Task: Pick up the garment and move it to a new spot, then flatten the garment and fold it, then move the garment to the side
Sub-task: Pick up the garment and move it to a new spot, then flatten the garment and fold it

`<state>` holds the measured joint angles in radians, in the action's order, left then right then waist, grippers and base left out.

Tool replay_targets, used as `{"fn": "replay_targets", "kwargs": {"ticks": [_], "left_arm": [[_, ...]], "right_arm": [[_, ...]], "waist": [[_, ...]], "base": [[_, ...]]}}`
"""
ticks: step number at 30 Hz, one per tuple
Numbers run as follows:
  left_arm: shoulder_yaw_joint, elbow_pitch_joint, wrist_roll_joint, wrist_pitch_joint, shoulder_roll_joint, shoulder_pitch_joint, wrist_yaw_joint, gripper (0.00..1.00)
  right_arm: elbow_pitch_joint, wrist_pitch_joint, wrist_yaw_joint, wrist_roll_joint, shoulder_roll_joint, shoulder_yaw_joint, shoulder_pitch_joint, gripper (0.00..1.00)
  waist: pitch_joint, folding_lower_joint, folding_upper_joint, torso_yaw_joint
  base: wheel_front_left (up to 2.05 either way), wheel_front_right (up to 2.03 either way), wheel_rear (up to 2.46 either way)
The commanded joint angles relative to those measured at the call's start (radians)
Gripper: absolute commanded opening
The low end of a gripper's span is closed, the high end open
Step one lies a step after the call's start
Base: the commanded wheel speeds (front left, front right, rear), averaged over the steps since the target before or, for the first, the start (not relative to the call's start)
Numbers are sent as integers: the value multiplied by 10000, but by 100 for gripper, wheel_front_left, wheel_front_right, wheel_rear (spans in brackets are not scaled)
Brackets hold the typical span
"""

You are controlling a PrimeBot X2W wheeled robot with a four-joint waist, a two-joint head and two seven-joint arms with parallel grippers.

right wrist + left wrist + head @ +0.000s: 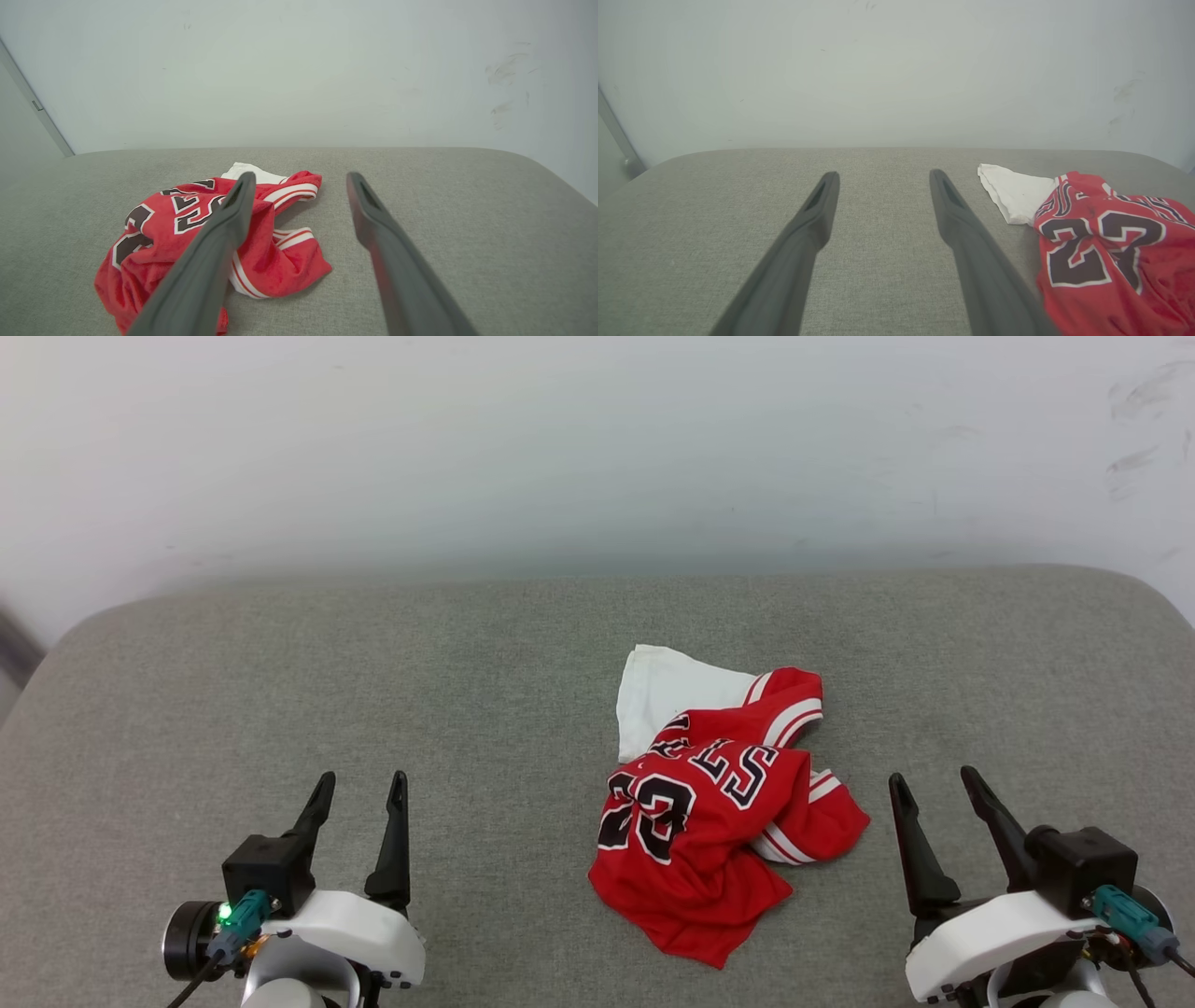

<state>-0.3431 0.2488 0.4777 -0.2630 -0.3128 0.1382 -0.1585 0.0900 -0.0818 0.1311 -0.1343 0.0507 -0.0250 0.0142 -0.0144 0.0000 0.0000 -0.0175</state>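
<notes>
L hand (362,777) wide, empty | R hand (932,773) wide, empty | garment (709,812) crumpled btwn — nearer R, untouched

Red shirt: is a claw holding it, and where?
Nothing is held. The red shirt lies crumpled; the left claw and right claw stand open, not touching it.

A grey fabric-covered surface (373,663) with rounded corners stood against a pale wall (560,448); dark scuff marks (1134,401) were on the wall's right part.
</notes>
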Motion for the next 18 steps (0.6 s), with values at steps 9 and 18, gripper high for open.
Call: {"fn": "replay_targets", "kwargs": {"ticks": [9, 18], "left_arm": [[-319, 153, -236, 177, 12, 393, 376, 100], [-1356, 823, -181, 1743, 339, 2359, 1649, 100]], "right_arm": [[-71, 15, -5, -57, -8, 11, 26, 100], [-162, 51, -7, -17, -5, -194, 461, 100]], "waist": [[112, 0, 0, 51], [709, 0, 0, -170]], "base": [[0, 0, 0], [0, 0, 0]]}}
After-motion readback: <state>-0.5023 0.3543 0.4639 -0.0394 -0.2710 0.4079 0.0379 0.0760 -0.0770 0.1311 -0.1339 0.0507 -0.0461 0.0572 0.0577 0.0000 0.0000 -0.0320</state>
